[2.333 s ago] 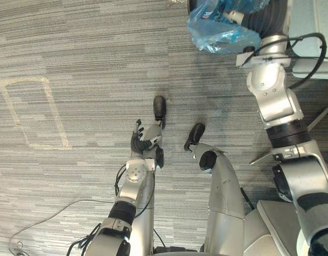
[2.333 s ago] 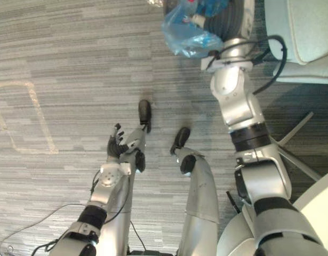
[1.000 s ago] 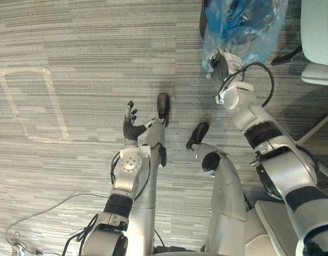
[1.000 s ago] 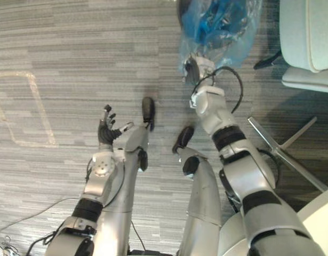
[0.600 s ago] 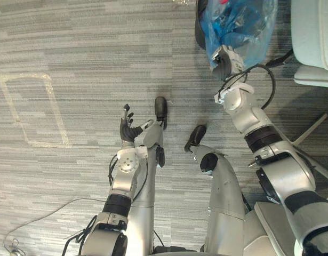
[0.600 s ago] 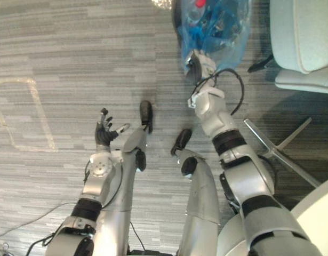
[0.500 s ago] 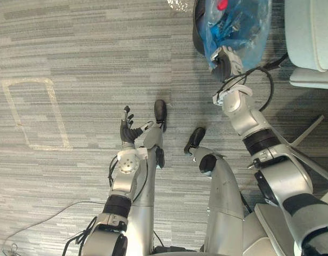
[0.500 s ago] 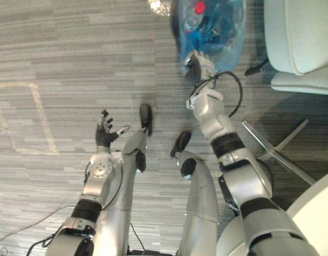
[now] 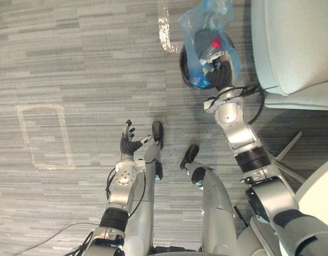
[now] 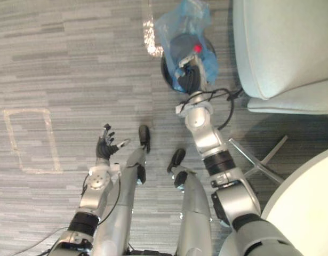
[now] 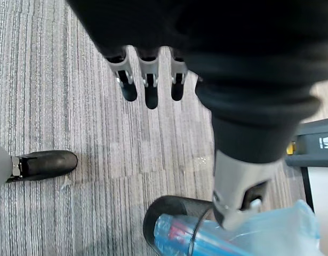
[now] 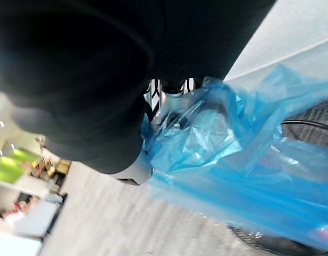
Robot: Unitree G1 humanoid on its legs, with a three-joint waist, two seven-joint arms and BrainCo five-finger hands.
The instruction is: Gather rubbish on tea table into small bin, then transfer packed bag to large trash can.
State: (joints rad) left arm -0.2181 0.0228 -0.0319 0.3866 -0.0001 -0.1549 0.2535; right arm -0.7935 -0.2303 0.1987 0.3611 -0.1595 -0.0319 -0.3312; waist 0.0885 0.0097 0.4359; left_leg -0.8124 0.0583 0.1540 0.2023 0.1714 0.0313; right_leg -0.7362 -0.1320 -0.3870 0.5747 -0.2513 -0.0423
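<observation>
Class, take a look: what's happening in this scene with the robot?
The robot's right hand has its fingers curled into the blue bag of rubbish and holds it at the mouth of the dark round trash can, which stands on the carpet beside a pale chair. The bag seems partly inside the can and is not yet released. The left hand hangs open over the floor, holding nothing.

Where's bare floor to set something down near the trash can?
Bare carpet runs between the taped rectangle and the trash can, around the open left hand. Crowded: beside the pale chair, where the right hand grips the blue bag at the can.
</observation>
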